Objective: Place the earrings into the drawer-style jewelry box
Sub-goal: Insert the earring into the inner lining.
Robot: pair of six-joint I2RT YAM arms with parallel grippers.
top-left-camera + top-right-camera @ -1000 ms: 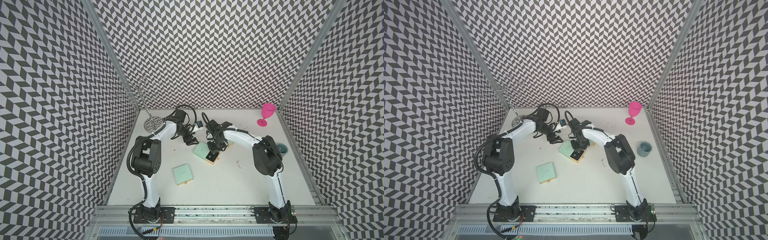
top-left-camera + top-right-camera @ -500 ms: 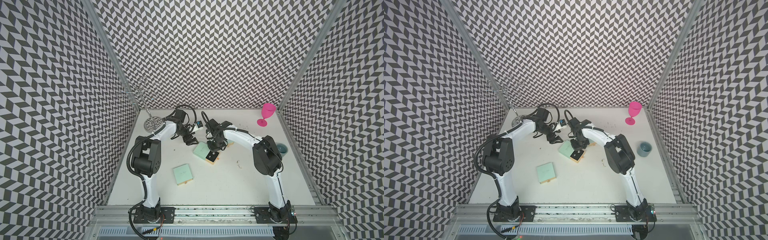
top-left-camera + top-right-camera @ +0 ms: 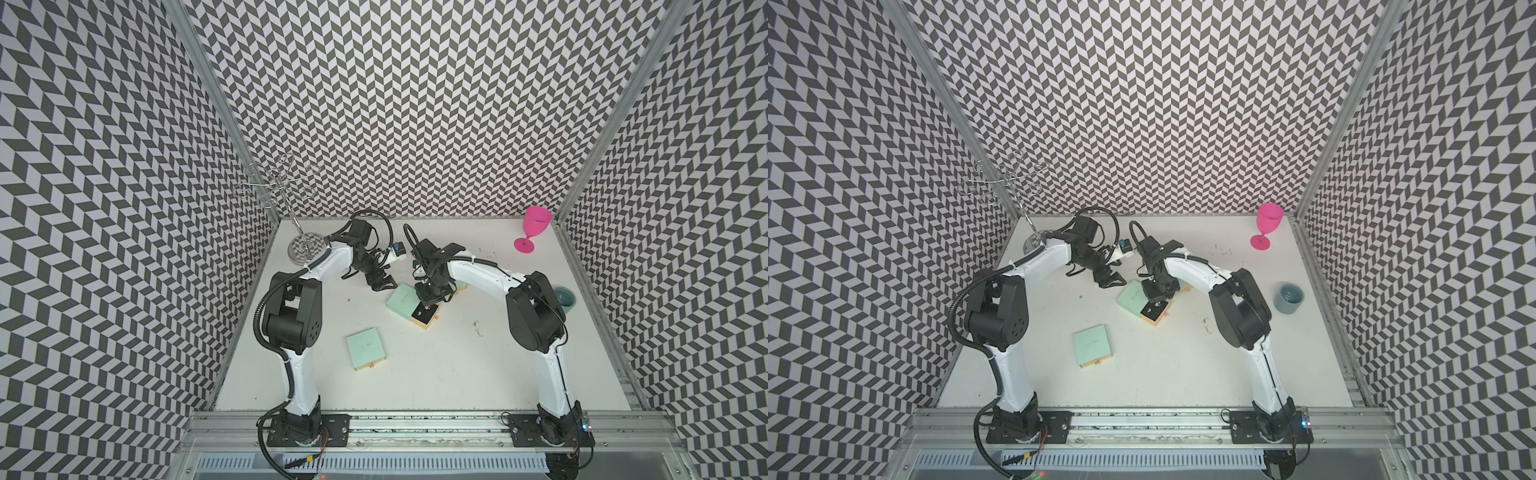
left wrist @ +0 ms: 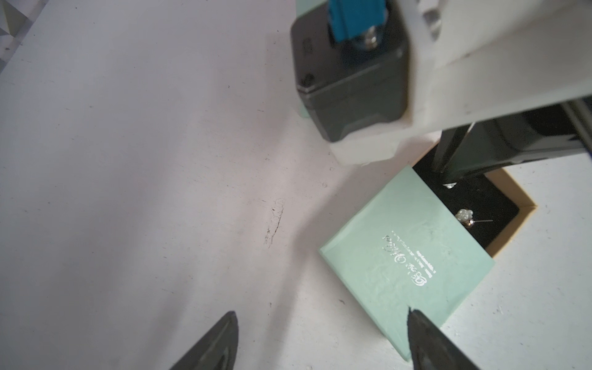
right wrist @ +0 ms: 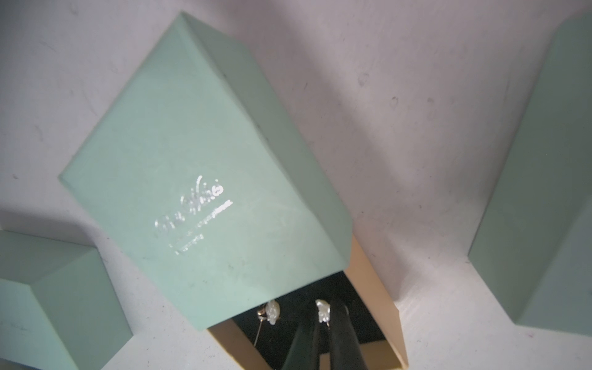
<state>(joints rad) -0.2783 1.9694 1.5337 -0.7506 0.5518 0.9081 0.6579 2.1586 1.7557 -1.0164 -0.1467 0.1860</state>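
The right gripper (image 5: 325, 320) reaches into the pulled-out drawer (image 5: 378, 288) of a mint-green jewelry box (image 5: 198, 179), its fingers pinched together on a pearl earring (image 5: 321, 310) over the black lining (image 4: 490, 201) (a second earring (image 5: 273, 312) lies there beside it). The left gripper (image 4: 323, 346) hovers with fingers apart at the box's closed end, holding nothing; more earrings (image 3: 480, 332) lie loose on the white table (image 3: 415, 374) near the right arm (image 3: 536, 316)

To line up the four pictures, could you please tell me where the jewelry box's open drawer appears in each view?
Top view: the drawer mid-table, beneath the right claw.
Top view: the drawer likewise, near picture centre.
Left wrist: the drawer, a loose earring inside.
Right wrist: the drawer beneath the claw's pinched earring.
Shared landmark: the mint sleeve it slides from.
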